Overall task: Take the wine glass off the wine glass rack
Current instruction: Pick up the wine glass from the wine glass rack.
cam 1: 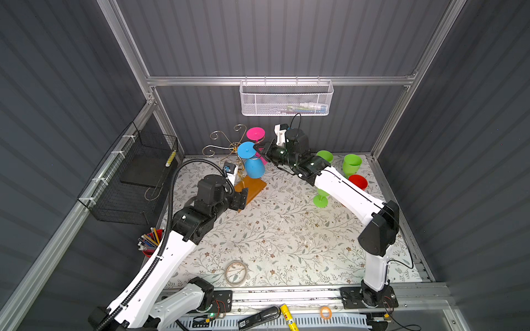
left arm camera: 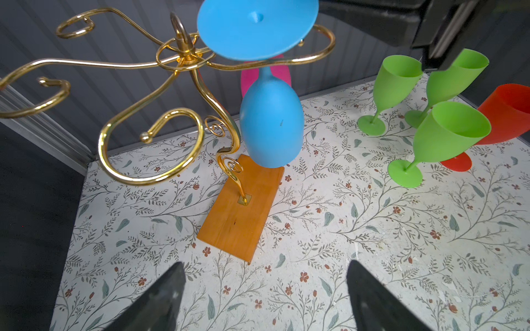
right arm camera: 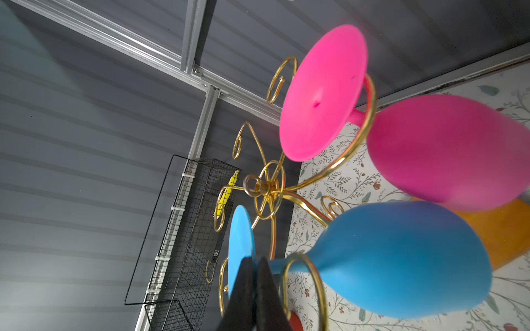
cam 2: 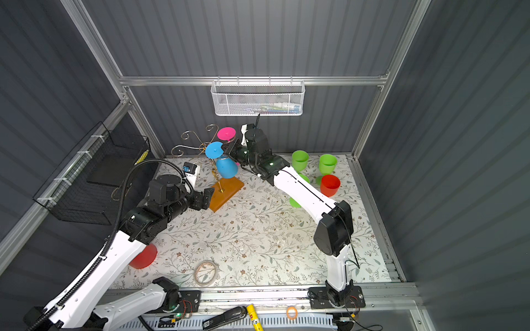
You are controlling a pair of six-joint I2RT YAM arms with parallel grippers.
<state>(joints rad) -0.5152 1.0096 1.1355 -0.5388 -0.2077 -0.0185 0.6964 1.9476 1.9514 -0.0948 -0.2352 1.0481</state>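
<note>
The gold wire wine glass rack (cam 1: pixel 223 144) (left arm camera: pixel 183 54) stands on its orange-brown wooden base (cam 1: pixel 252 187) (cam 2: pixel 226 192) at the back left of the mat. A blue wine glass (cam 1: pixel 253 169) (cam 2: pixel 226 168) (left arm camera: pixel 271 126) (right arm camera: pixel 401 258) hangs upside down from a scroll arm. A pink wine glass (cam 1: pixel 255 133) (right arm camera: pixel 444 149) hangs behind it. My right gripper (cam 1: pixel 256 149) (cam 2: pixel 225 149) (right arm camera: pixel 255 259) is shut on the rim of the blue glass's foot. My left gripper (cam 1: pixel 240 199) (cam 2: pixel 208 197) (left arm camera: pixel 266 263) stands open and empty, low, at the near end of the base.
Three green glasses (cam 1: pixel 351 164) (cam 1: pixel 325 156) (cam 1: pixel 321 199) and a red one (cam 1: pixel 358 181) stand at the back right. A red cup of pencils (cam 1: pixel 150 243) is at the left edge, a tape ring (cam 1: pixel 236 272) in front. A black wire basket (cam 1: pixel 134 177) hangs on the left wall.
</note>
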